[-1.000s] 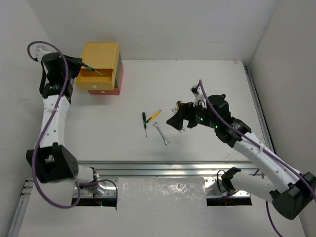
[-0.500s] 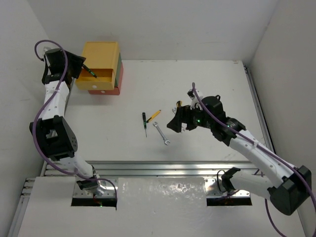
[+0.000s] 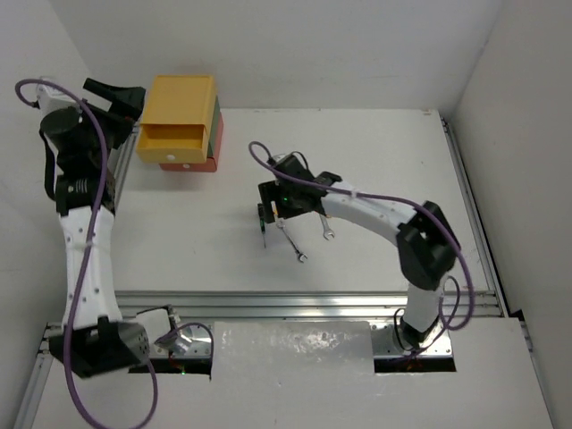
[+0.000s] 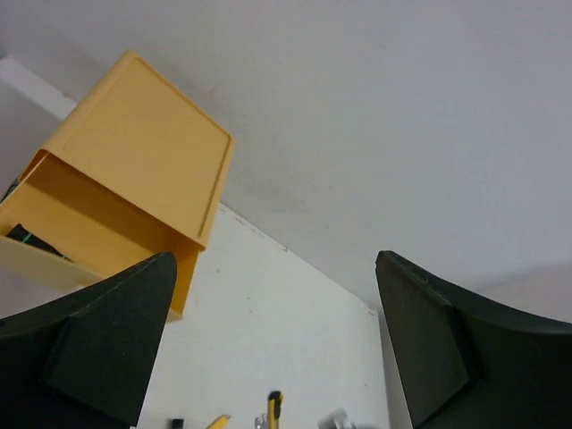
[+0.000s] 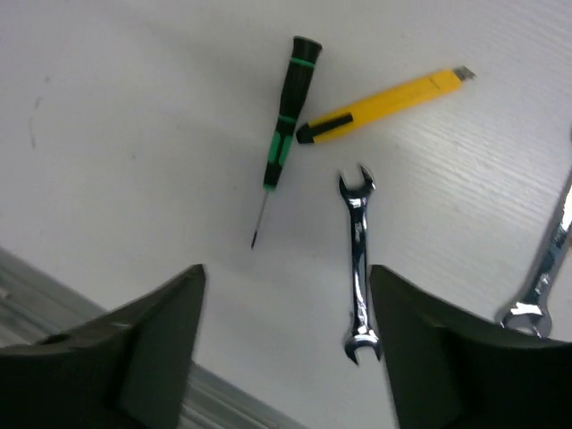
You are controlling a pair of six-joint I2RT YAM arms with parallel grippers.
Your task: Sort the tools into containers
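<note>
The three containers stand stacked at the far-left corner of the bench point(image 3: 375, 152). The yellow drawer point(image 3: 170, 138) on top is pulled out toward the near edge, probably so that tools can be dropped in from above. One dark-handled tool point(image 4: 20, 235) lies inside it. The green drawer point(image 3: 217, 112) and the red-orange drawer point(image 3: 213, 152) below appear closed.

The left hand point(image 4: 274, 259) is held high beside the stack, fingers spread wide with nothing between them. This position appears to keep it clear of the drawer opening.

Five tools lie near the middle of the bench: a screwdriver point(image 5: 288, 125), a utility knife point(image 5: 384, 103) touching its handle, a wrench point(image 5: 357, 259) just beside them, and a second wrench point(image 5: 545, 268) and a tool with a yellow-and-black handle toward the right edge.

The right hand point(image 5: 286, 273) hovers over this group, fingers apart and empty. The spread likely prepares it to straddle one tool, and the first wrench lies closest between the fingers.
</note>
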